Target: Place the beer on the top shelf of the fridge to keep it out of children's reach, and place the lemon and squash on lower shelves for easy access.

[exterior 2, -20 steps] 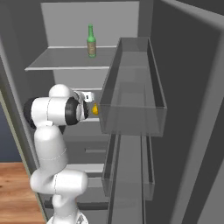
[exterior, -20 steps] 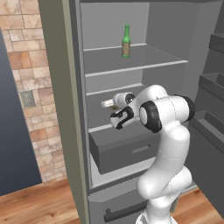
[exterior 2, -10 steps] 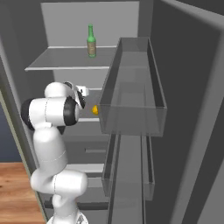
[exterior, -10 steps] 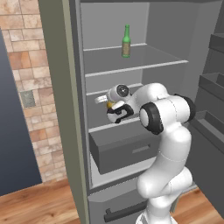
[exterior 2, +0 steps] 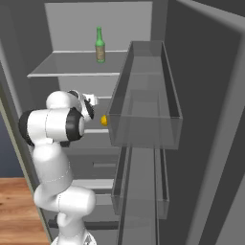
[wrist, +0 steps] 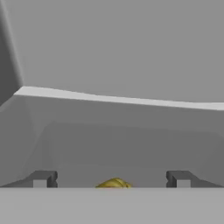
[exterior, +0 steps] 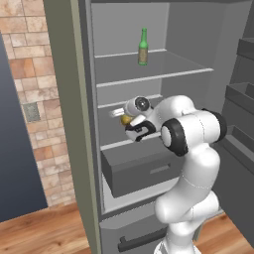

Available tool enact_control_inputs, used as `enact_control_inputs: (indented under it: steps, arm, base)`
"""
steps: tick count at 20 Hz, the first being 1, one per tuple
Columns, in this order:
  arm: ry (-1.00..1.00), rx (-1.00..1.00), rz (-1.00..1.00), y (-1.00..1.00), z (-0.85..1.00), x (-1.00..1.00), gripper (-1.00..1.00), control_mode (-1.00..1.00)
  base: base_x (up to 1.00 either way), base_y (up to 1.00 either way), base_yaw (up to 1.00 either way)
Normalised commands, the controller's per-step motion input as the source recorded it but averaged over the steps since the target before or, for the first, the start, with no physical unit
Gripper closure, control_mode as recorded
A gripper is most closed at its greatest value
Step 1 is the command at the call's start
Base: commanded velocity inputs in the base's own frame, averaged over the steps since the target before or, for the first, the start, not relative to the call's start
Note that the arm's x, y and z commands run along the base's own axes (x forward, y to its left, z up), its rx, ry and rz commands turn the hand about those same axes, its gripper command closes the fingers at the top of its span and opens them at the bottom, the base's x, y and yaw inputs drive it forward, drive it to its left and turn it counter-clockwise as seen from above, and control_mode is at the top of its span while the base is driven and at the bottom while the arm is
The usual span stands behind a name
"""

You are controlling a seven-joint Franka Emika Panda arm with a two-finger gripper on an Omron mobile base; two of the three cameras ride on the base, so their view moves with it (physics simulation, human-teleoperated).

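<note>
The green beer (exterior: 143, 47) (exterior 2: 100, 45) stands upright on the top shelf (exterior: 163, 74) (exterior 2: 72, 72) of the fridge (exterior: 188, 39). One shelf down, the orange-yellow squash (exterior: 126, 119) (exterior 2: 104, 120) (wrist: 114, 183) lies on a lower shelf (exterior: 111, 145). My gripper (exterior: 130, 124) (wrist: 111, 178) is open right at the squash. In the hand view its fingertips (wrist: 43, 178) stand wide on either side of the squash without touching it. The lemon is out of view.
A dark grey drawer (exterior: 144, 168) sits just under the squash's shelf. The open door's see-through bins (exterior 2: 143, 110) hang close to the right of my arm. The fridge's side wall (exterior: 64, 124) and a brick wall (exterior: 30, 74) are at the left.
The jaws have spread wider around the squash, which now lies on the shelf. The hand has turned and lifted slightly at the same shelf.
</note>
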Motion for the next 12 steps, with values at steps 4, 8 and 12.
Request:
enact_control_inputs:
  steps: [4, 8, 12]
  arm:
    - [-0.24, 0.00, 0.00, -0.01, 0.08, -0.33, -1.00, -1.00]
    - [-0.31, 0.00, 0.00, 0.00, 0.18, -0.34, -1.00, -1.00]
    - [-0.20, 0.00, 0.00, 0.00, 0.30, -0.49, -1.00, -1.00]
  base:
    - [0.00, 0.00, 0.00]
    - [0.00, 0.00, 0.00]
    - [0.00, 0.00, 0.00]
